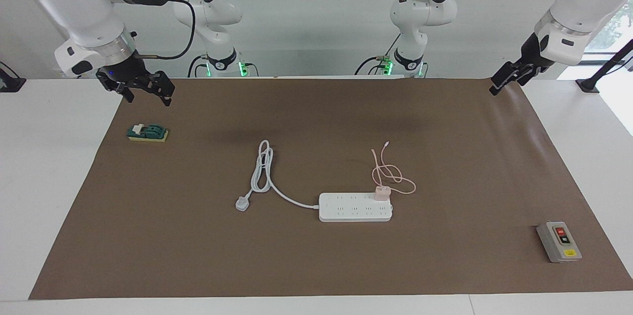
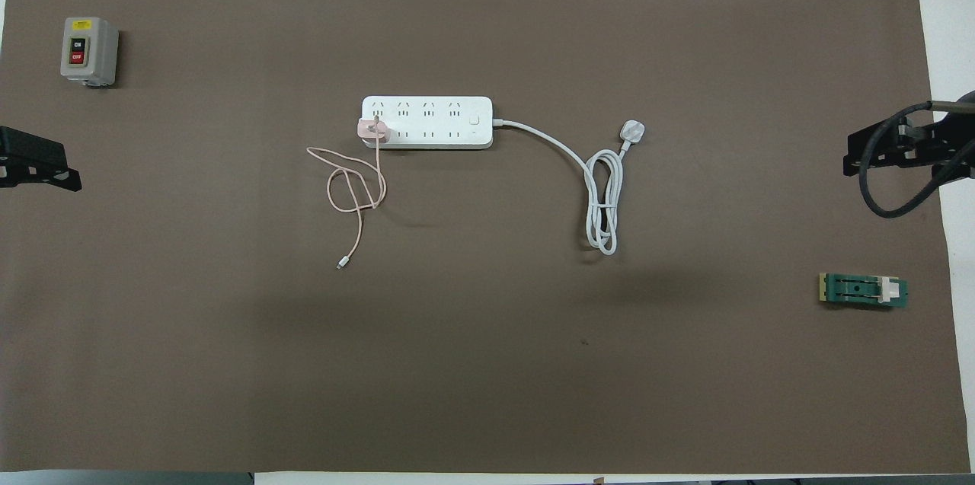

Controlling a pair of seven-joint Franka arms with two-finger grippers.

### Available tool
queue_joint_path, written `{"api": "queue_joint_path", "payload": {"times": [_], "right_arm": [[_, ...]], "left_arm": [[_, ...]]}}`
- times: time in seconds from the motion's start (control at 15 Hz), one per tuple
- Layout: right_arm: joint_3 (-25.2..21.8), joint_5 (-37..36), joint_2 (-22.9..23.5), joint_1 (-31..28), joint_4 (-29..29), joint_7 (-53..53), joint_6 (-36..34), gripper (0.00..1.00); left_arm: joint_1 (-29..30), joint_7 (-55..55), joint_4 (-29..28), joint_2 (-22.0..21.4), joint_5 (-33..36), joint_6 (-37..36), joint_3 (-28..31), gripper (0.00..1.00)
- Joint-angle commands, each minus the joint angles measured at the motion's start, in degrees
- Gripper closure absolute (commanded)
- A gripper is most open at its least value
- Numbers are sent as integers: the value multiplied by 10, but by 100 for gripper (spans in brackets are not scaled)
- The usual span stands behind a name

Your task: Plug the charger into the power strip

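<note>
The white power strip [image 1: 355, 207] [image 2: 426, 122] lies flat in the middle of the brown mat. The pale pink charger [image 1: 382, 193] [image 2: 372, 129] sits upright in a socket at the strip's end toward the left arm, in the row nearer to the robots. Its thin pink cable [image 1: 390, 174] [image 2: 354, 188] loops loosely on the mat nearer to the robots. My left gripper [image 1: 502, 85] [image 2: 46, 165] hangs open and empty over the mat's edge at the left arm's end. My right gripper [image 1: 148, 100] [image 2: 849, 157] is open and empty over the mat's edge by the right arm.
The strip's thick white cord coils toward the right arm's end and finishes in a white plug [image 1: 242, 203] [image 2: 634, 131]. A grey box with red and black buttons [image 1: 559, 241] [image 2: 88, 51] stands at the left arm's end. A green block [image 1: 147, 133] [image 2: 863, 291] lies under the right gripper's side.
</note>
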Motion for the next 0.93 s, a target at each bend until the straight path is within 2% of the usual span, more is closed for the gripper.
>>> {"api": "queue_joint_path", "payload": {"times": [0.0,0.13,0.33,0.87], "right_arm": [[5,-6,-9,-6,-11,-11,5,0],[5,-6,-9,-6,-11,-11,5,0],[5,-6,-9,-6,-11,-11,5,0],[5,-6,-9,-6,-11,-12,5,0]], "left_arm": [[-14,8,-17,-15,-4,-6,5,0],[-29,17,-17,-16,-4,-12,4,0],[-29,105,-17,-16,-4,-10,5,0],[-24,109,-17,-15,-4,-1,5,0]]}}
